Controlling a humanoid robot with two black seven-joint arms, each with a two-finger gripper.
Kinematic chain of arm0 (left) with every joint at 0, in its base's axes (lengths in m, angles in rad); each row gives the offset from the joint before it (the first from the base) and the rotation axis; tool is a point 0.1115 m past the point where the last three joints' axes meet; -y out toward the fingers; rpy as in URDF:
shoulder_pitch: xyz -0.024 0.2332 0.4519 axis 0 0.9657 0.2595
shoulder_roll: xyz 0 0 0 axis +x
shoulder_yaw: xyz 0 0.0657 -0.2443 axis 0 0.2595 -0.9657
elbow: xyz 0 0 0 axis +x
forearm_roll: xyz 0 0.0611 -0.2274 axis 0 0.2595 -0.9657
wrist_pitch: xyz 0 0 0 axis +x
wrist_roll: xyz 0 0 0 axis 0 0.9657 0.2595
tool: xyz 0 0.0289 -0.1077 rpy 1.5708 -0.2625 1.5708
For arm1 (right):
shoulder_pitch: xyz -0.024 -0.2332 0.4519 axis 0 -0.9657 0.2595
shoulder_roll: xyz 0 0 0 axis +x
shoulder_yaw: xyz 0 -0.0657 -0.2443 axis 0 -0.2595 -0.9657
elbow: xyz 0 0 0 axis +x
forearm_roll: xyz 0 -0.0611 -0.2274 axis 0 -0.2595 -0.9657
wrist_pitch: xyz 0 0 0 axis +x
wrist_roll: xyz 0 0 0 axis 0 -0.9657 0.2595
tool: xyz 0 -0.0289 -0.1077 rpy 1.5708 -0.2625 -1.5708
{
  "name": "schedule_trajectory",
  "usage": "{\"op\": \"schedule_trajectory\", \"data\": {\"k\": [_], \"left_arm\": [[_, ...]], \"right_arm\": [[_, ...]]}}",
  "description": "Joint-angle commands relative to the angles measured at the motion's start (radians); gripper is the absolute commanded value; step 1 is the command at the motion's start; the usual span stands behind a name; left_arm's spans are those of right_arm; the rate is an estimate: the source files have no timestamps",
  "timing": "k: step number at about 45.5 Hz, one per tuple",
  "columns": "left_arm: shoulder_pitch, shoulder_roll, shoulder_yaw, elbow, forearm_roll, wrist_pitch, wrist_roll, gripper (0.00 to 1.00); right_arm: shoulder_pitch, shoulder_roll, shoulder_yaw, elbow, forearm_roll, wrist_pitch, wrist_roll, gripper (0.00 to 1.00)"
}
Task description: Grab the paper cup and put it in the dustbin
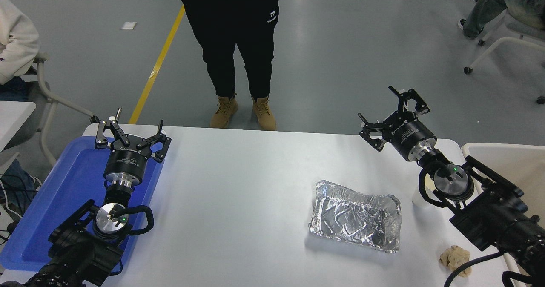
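The paper cup stands on the white table just right of the foil tray, mostly hidden behind my right wrist. Only its white side and a bit of cream inside show. My right gripper hangs open and empty over the table's far right edge, beyond the cup. The dustbin, cream with a thick pale rim, sits at the right edge of the picture behind my right arm. My left gripper is parked open over the blue tray at the lower left.
A crinkled foil tray lies right of centre. A crumpled tan paper wad lies near the front right. A blue tray covers the left end. A person stands at the far side; others sit at both top corners.
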Motion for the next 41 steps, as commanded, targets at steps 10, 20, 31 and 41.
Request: {"op": "schedule_trajectory", "data": {"k": [10, 20, 31, 41], "left_arm": [[0.000, 0.000, 0.000, 0.000, 0.000, -0.001, 0.001, 1.00], [0.001, 0.000, 0.000, 0.000, 0.002, -0.001, 0.001, 1.00], [0.001, 0.000, 0.000, 0.000, 0.002, -0.001, 0.001, 1.00], [0.001, 0.000, 0.000, 0.000, 0.002, -0.001, 0.001, 1.00]], "right_arm": [[0.037, -0.002, -0.026, 0.006, -0.173, -0.030, 0.000, 1.00], [0.165, -0.091, -0.213, 0.049, -0.224, -0.063, 0.000, 1.00], [0.336, -0.229, -0.555, 0.110, -0.224, -0.063, -0.001, 1.00], [0.492, -0.330, -0.853, 0.219, -0.233, -0.060, -0.002, 1.00]]}}
